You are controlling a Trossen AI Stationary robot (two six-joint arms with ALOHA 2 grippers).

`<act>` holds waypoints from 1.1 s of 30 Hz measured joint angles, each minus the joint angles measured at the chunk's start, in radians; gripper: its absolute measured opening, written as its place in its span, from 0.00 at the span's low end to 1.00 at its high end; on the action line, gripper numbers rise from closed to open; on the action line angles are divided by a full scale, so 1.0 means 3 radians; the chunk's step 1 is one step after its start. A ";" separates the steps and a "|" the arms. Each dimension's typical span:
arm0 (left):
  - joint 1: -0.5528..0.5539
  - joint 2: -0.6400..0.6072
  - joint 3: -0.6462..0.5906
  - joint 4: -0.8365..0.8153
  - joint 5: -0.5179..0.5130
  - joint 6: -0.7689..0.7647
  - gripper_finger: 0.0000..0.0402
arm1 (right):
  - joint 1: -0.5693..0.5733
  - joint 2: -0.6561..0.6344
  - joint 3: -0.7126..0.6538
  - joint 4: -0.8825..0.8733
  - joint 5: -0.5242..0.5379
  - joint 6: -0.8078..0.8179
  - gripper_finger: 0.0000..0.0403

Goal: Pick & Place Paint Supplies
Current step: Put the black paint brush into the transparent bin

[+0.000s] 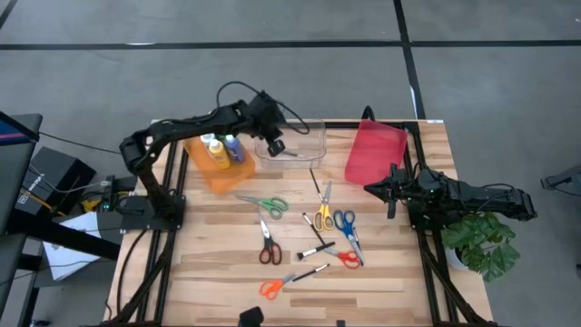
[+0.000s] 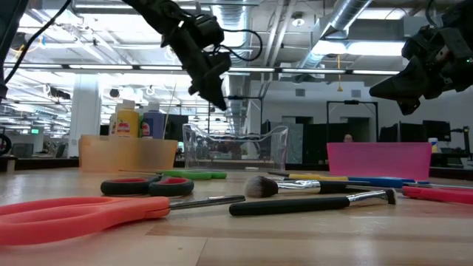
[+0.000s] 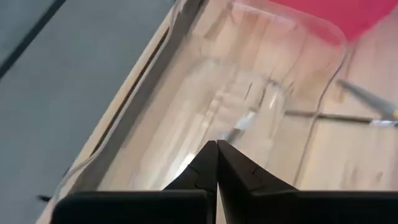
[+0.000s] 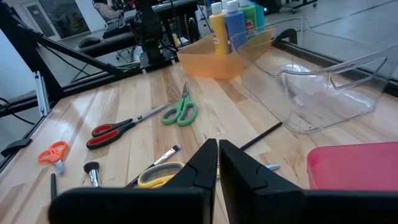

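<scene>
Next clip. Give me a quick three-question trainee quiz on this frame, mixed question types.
1. True or false: the paint bottles stand in the orange bin.
2. The left claw hangs over which bin? A) red bin B) clear bin C) orange bin
3. Fill in: the scissors nearest the orange bin have ___ handles.

Key: 1 true. 2 B. 3 green: the green scissors.

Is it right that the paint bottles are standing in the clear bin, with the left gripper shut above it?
Not quite. The paint bottles stand in the orange bin, not the clear bin; the high view shows this. The rest holds: the left gripper is shut above the clear bin.
</scene>
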 joint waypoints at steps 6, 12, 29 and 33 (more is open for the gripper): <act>-0.0031 -0.0219 0.0003 0.0073 -0.0108 0.0091 0.00 | 0.0000 0.0001 0.0001 0.0000 0.0000 0.0000 0.04; -0.0292 -0.0654 0.0003 -0.0347 -0.0065 0.0062 0.00 | 0.0000 0.0000 0.0000 -0.0001 0.0001 0.0000 0.04; -0.1463 -0.0799 -0.0197 -0.1498 -0.0167 -0.1280 0.06 | 0.0000 0.0001 0.0000 -0.0001 0.0001 0.0000 0.04; -0.1628 -0.0806 -0.0260 -0.1503 -0.0160 -0.1746 0.15 | 0.0001 0.0001 0.0000 -0.0001 0.0001 0.0000 0.04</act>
